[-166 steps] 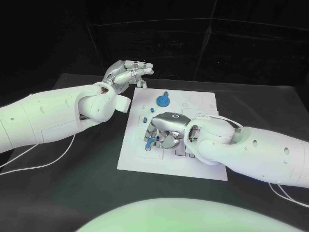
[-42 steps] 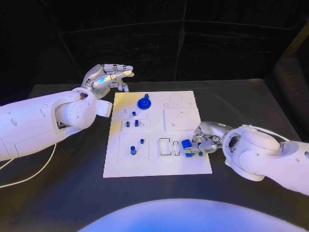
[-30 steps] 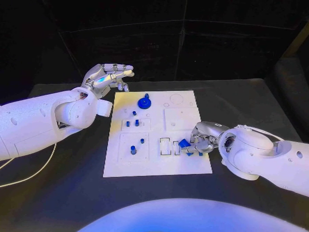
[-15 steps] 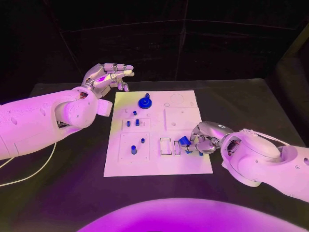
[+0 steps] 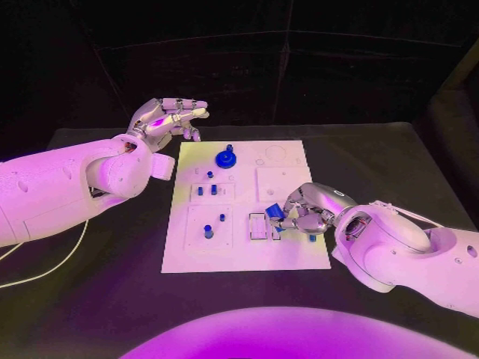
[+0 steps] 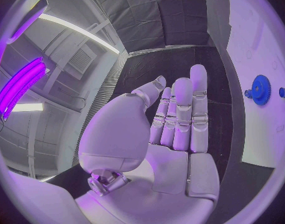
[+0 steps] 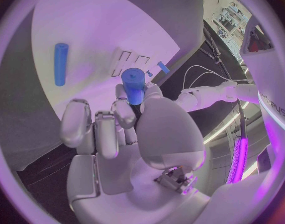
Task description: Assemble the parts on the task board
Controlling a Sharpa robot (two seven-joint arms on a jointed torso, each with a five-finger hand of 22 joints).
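Black table holds our white board [image 5: 293, 254]. Our right hand [image 5: 307, 210] pinches a blue peg [image 5: 273, 212], slots [image 5: 263, 225] just at seven o'clock. Our left hand [image 5: 171, 117] hovers empty, at eleven.

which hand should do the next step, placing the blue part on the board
Right. The right hand already holds a blue cylinder above the task board; the left hand is empty, off the board's far corner.
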